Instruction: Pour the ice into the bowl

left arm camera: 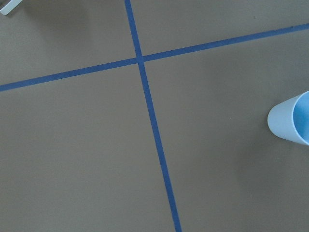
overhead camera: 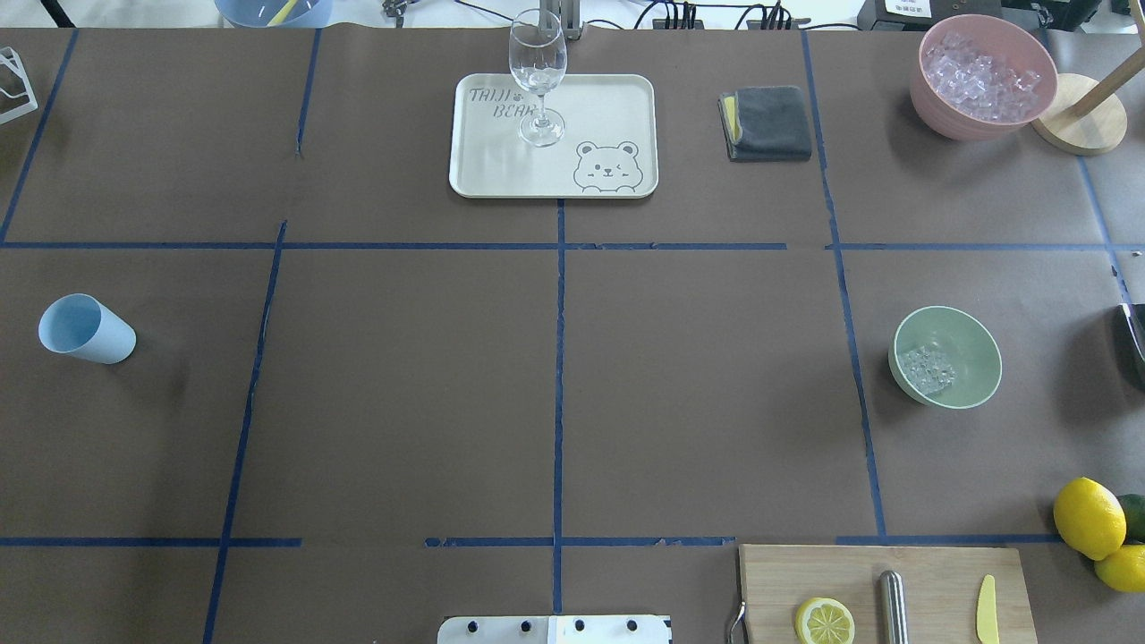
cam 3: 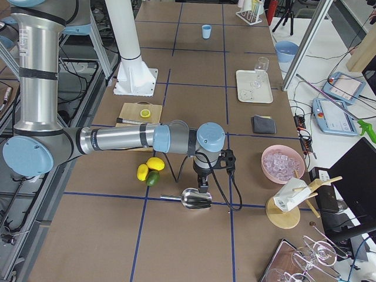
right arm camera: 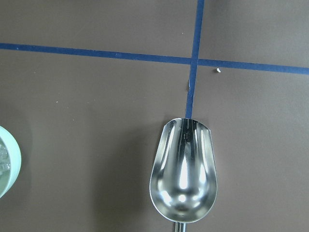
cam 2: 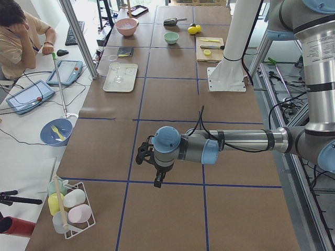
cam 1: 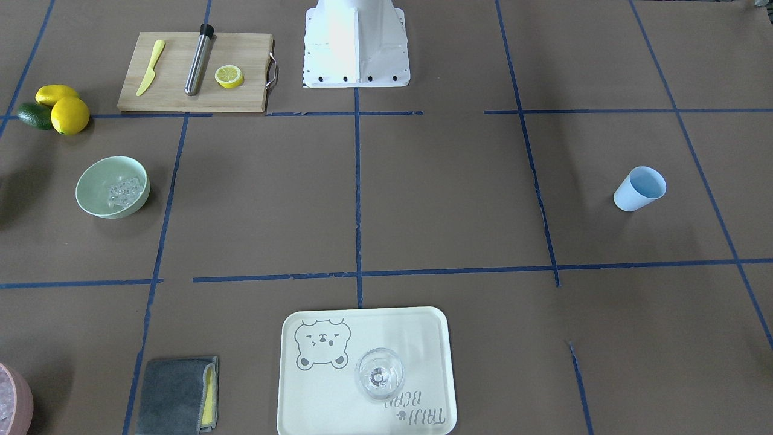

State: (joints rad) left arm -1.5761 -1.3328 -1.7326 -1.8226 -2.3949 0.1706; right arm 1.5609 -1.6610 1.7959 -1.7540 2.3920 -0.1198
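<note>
Several blue tape lines (cam 1: pixel 357 199) cross the brown table (cam 1: pixel 447 199) in the front-facing view, where the mint-green bowl (cam 1: pixel 90 205) holds the ice (cam 1: pixel 125 192), well apart from the light blue cup (cam 1: pixel 639 189). Overhead, a wine glass (overhead camera: pixel 538 76) stands on the bear tray (overhead camera: pixel 501 170), and a pink bowl (overhead camera: pixel 948 121) is heaped with cubes (overhead camera: pixel 979 76). From the left end, the left gripper (cam 2: pixel 157 180) hangs over the table; from the right end, the right gripper (cam 3: pixel 202 187) hangs well above a metal scoop (cam 3: pixel 197 200). Whether either's fingers are open I cannot tell. The right wrist camera shows the scoop empty, its lip seemingly on a tape line.
</note>
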